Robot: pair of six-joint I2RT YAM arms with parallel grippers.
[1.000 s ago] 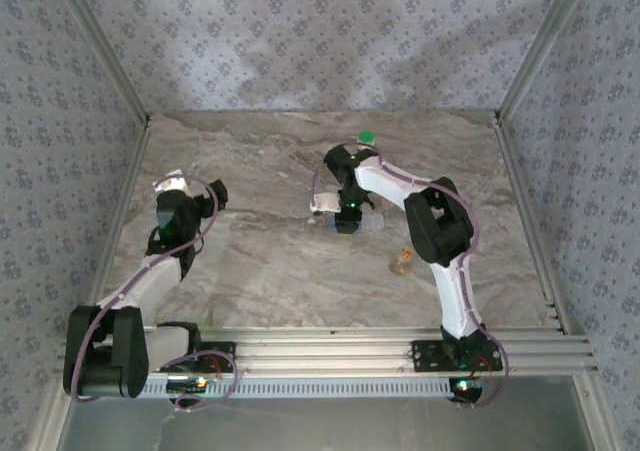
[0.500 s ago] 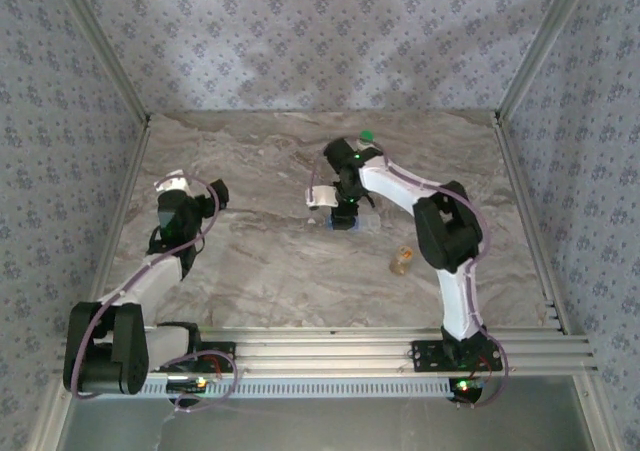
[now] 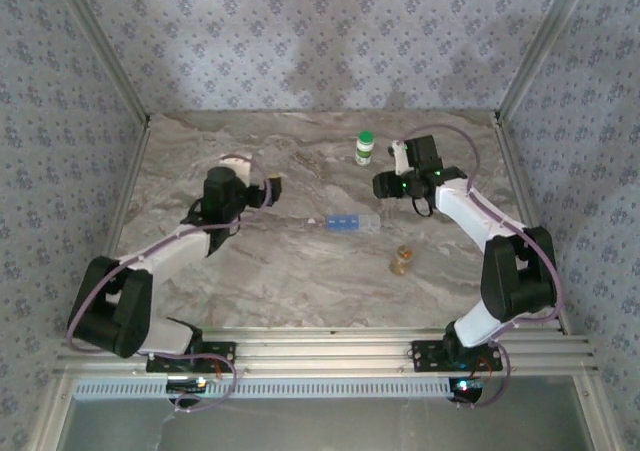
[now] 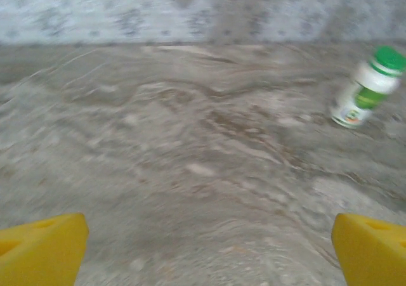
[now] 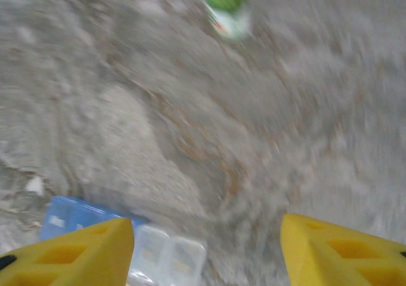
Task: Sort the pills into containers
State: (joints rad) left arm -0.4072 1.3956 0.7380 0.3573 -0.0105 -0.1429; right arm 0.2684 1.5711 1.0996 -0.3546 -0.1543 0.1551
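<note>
The blue translucent pill box (image 3: 343, 221) lies flat mid-table, its clear part (image 3: 371, 223) stretched out to the right. In the right wrist view the pill box (image 5: 70, 213) sits at the lower left, partly behind my left finger (image 5: 76, 251). My right gripper (image 3: 382, 184) hovers behind and right of the box, open and holding nothing; the same gripper (image 5: 206, 251) has bare table between its yellow tips. My left gripper (image 3: 277, 187) is left of the box, open wide and empty (image 4: 206, 254). The views are too blurred to make out any pills.
A white bottle with a green cap (image 3: 365, 148) stands at the back, seen also as the bottle (image 4: 368, 86) and the bottle (image 5: 227, 7). A small amber vial (image 3: 403, 261) stands near the front right. Patterned walls (image 3: 320, 41) and metal rails (image 3: 520, 221) close in the table.
My right arm has pulled away from the pill box to the back right and its jaws have widened. My left arm has swung from the left side toward the middle.
</note>
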